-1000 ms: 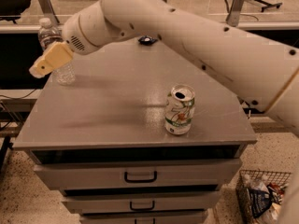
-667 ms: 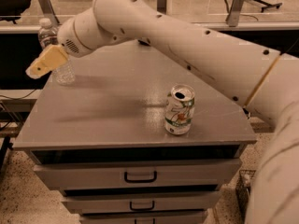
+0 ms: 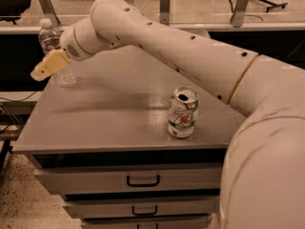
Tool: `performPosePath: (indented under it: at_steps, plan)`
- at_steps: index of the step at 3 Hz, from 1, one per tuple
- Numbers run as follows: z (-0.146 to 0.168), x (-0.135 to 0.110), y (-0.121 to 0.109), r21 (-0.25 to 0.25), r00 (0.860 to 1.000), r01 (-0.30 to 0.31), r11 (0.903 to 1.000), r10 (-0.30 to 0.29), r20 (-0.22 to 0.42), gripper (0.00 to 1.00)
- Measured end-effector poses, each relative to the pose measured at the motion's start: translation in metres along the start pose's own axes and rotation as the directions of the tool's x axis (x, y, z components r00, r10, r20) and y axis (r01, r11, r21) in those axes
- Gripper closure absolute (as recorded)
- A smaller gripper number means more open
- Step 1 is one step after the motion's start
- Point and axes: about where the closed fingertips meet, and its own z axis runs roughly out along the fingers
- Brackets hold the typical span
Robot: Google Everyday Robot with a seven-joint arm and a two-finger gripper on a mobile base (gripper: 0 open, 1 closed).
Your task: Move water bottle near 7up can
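Since a moment ago the arm (image 3: 190,66) is swinging its elbow in towards me, now filling the lower right of the frame, while the end effector (image 3: 46,67) is hardly shifting at all, hanging at the upper left in front of the water bottle (image 3: 49,36). Neither the bottle nor the 7up can (image 3: 183,112) is moving; the bottle is standing upright at the far left corner of the bench (image 3: 109,118), well apart from the can, which is sitting just right of centre near the front edge. From where I am standing I cannot tell whether the end effector is spread wide, narrowed, or already gripping the bottle, so I am judging the carry as not yet begun. The bottle is wearing its white cap; whether it is holding water I cannot say. The dented can is showing its dark drinking hole, contents unseen.
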Motion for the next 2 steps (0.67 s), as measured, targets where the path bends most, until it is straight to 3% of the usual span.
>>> performPosePath:
  at_steps: [1,2]
  plan:
    - [0.013,0.008,-0.012,0.021,0.999,-0.031,0.9993,0.032,-0.015,0.16]
    - [0.018,0.01,-0.023,0.048,0.998,-0.06,0.997,0.061,-0.015,0.39]
